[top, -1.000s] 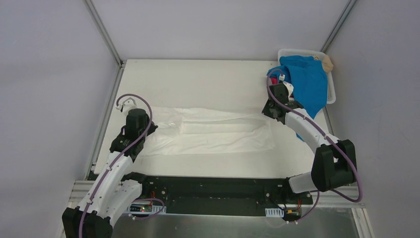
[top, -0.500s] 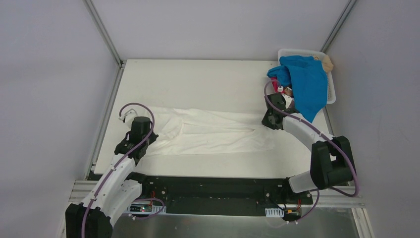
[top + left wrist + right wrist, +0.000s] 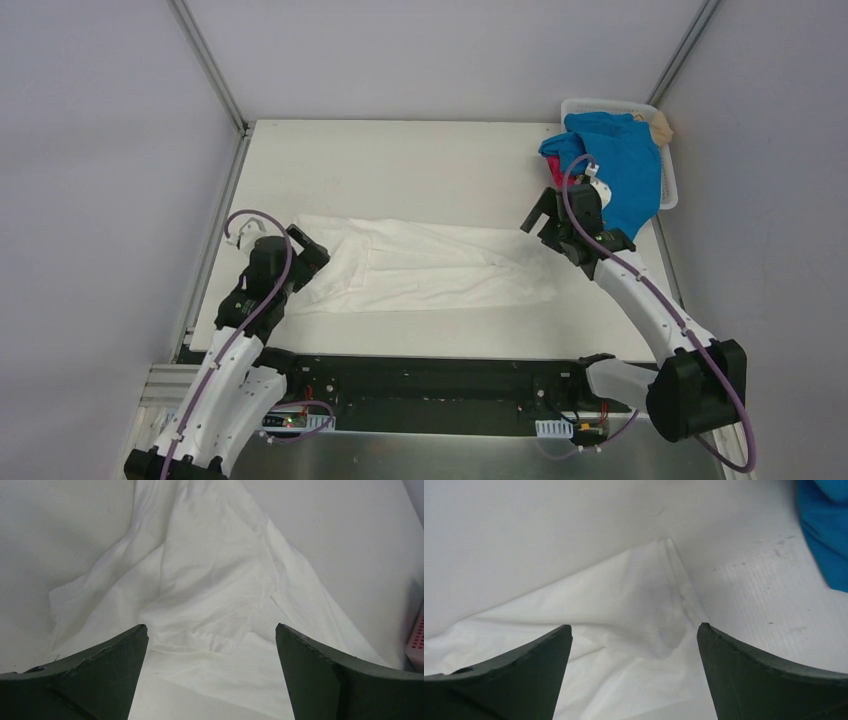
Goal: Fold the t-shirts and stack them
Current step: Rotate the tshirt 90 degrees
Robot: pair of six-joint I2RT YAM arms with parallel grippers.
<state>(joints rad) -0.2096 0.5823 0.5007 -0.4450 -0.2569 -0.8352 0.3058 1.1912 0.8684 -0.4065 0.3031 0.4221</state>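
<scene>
Noted white t-shirt [image 3: 420, 268] flat on surface [image 3: 400, 165], frame centre — left pincer [image 3: 308, 245], right pincer [image 3: 540, 212] wide open, empty, at its ends; blue t-shirt [image 3: 622, 170] upper right.

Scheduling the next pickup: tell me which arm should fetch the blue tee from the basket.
Probably right. The right claw, open, hangs beside the blue tee draped over the basket at the far right; the left claw, also open, hovers far off over the white tee.
</scene>
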